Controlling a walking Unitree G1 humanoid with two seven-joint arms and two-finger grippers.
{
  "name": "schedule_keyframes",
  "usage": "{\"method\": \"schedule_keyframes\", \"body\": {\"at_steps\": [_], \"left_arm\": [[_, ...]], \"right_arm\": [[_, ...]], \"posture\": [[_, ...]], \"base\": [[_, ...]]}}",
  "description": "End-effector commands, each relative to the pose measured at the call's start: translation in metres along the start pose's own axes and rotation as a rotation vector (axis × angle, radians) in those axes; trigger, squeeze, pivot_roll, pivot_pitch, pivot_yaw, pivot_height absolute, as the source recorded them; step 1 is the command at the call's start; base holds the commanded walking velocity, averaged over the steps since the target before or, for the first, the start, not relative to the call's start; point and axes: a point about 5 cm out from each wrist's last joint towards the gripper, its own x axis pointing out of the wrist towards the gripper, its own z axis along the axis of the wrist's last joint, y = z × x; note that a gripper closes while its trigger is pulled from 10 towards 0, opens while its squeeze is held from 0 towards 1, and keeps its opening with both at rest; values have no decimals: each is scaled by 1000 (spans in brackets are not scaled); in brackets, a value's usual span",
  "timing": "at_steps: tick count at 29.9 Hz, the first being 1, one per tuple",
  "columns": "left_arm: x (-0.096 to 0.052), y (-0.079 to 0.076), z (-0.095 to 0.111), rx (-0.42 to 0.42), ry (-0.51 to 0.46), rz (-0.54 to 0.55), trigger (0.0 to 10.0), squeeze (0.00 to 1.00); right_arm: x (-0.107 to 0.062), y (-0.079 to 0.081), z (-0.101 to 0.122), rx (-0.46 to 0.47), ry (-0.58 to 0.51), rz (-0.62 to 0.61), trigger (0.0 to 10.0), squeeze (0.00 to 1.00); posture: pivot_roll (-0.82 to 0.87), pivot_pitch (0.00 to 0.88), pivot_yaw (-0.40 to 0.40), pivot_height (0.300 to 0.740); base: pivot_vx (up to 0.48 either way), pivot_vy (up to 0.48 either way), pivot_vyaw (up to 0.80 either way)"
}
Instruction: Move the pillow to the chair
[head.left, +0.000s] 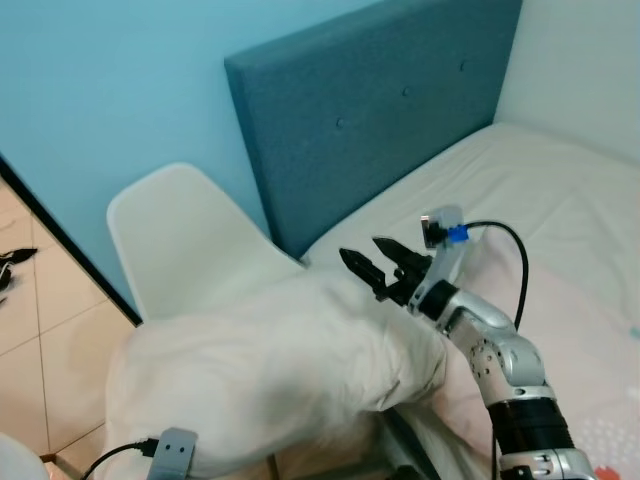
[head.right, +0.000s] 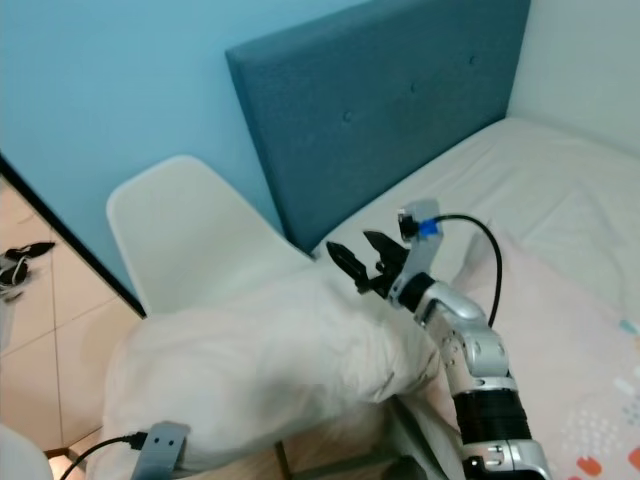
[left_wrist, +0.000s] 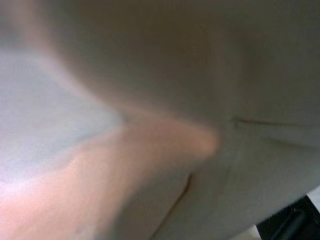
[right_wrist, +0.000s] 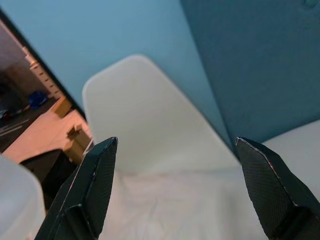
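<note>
One pillow overhanging chair edges

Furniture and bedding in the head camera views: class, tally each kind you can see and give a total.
Chairs: 1, the white chair
Beds: 1, the bed with its blue headboard
Pillows: 1, the pillow lying on the chair seat
Quilts: 1, the pink patterned quilt on the bed
Total: 4

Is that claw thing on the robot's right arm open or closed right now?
Open. The right end effector hovers just above the pillow, and in its wrist view the two black fingers stand far apart with nothing between them.
</note>
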Motion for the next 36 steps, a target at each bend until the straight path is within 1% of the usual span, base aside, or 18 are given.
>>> {"method": "schedule_keyframes", "body": {"at_steps": [1,3,7,11,13,16,21,28,30,33,36], "left_arm": [[-1,5,-10,25,34,7,10000,0],[-1,5,-11,25,37,4,10000,0],[-2,3,-15,21,55,-5,10000,0],[-2,3,-16,24,59,-9,10000,0],[-3,1,-19,35,73,-19,10000,0],[-4,0,-24,41,88,-25,10000,0],[-5,1,-28,43,99,-25,10000,0],[-6,1,-29,41,102,-24,10000,0],[-6,1,-29,40,102,-23,10000,0],[-5,1,-27,31,94,-19,10000,0],[-5,1,-26,28,89,-18,10000,0]], "right_arm": [[3,2,-6,5,10,-12,10000,0],[3,2,-9,5,20,-20,10000,0],[3,3,-25,-12,79,-39,10000,0],[3,2,-30,-18,93,-53,10000,0],[1,0,-44,-33,147,-92,10000,0],[-4,-5,-64,-97,232,-145,10000,0],[-15,-14,-87,-86,316,-228,10000,0],[-20,-20,-96,-85,355,-291,10000,0],[-21,-21,-98,-76,360,-306,10000,0],[-23,-30,-100,-86,367,-376,10000,0],[-24,-33,-100,-83,365,-401,10000,0]], "posture": [[-221,120,103,720],[-222,117,102,725],[-223,115,102,740],[-224,111,99,740],[-225,108,100,740],[-226,111,100,740],[-224,116,97,740],[-223,120,98,740],[-222,120,98,740],[-219,123,98,740],[-221,124,99,740]], "base": [[0,0,0],[0,0,0],[0,0,0],[0,0,0],[-251,0,0],[-254,0,0],[-259,0,0],[-271,0,0],[-270,0,-631],[-275,0,-723],[-279,0,-721]]}}
